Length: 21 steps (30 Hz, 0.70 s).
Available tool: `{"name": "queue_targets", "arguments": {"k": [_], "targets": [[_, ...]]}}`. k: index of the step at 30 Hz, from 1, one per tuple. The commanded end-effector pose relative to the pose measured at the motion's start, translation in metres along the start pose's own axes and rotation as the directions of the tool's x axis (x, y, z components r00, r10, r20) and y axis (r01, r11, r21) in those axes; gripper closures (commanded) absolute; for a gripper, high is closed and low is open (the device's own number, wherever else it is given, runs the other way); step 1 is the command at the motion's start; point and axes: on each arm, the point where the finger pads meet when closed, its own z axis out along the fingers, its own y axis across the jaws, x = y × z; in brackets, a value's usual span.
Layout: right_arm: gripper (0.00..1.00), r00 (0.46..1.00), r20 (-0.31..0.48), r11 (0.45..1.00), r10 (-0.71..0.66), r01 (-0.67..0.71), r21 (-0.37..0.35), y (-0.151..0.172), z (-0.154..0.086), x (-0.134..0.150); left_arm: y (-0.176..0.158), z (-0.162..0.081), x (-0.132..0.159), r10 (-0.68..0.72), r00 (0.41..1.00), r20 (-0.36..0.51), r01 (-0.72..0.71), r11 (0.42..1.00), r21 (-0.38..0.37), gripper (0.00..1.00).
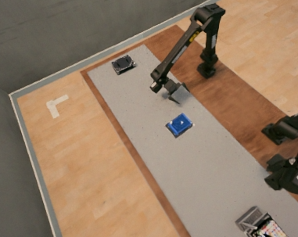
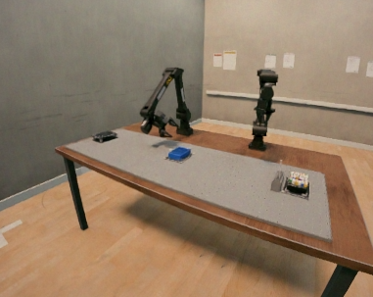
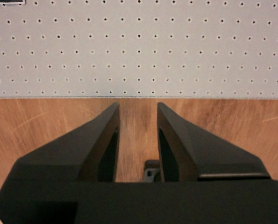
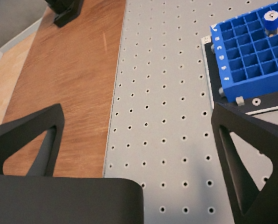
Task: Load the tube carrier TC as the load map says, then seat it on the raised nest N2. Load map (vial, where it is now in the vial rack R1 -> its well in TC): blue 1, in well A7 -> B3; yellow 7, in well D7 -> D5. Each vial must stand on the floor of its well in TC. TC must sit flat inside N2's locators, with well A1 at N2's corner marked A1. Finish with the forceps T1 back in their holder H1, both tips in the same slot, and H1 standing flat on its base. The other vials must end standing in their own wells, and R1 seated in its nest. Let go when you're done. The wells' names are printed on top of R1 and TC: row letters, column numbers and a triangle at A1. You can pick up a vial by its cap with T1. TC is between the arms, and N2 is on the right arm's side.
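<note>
The blue carrier TC (image 1: 180, 125) (image 2: 179, 154) (image 4: 243, 56) lies on its base plate between the arms. One blue-capped vial (image 4: 270, 19) stands in it; I cannot read its well. Rack R1 (image 2: 298, 181) holds many coloured vials at the other end, with the grey holder H1 (image 1: 250, 217) (image 2: 278, 180) beside it. Whether forceps T1 are in H1 is too small to tell. The dark nest N2 (image 1: 123, 64) (image 2: 105, 136) is at the far end. My left gripper (image 3: 138, 111) is slightly open and empty above the mat's edge. My right gripper (image 4: 137, 111) (image 1: 181, 95) is wide open and empty, above the mat beside TC.
The grey perforated mat (image 1: 163, 159) (image 2: 223, 190) (image 3: 140, 45) runs along the wooden table (image 2: 321, 161) (image 3: 140, 125). The left arm's base (image 1: 274, 134) (image 2: 257, 142) and the right arm's base (image 1: 206, 70) (image 2: 184, 128) stand on the wood behind the mat.
</note>
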Motion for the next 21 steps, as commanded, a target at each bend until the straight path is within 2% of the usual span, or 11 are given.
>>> {"name": "queue_targets", "arguments": {"k": [1, 21], "targets": [[0.0, 1.0, -0.001, 1.0, -0.02, 0.02, 0.011, -0.0033, -0.0043, -0.0074, 0.0076, 0.0075, 0.0013, 0.006, 1.0, 0.001, -0.006, 1.0, -0.001, 0.76], [0.0, 1.0, -0.001, 1.0, -0.02, 0.02, 0.011, -0.0033, -0.0043, -0.0074, 0.0073, 0.0076, 0.0012, 0.003, 1.0, 0.001, -0.003, 1.0, -0.001, 0.76]]}}
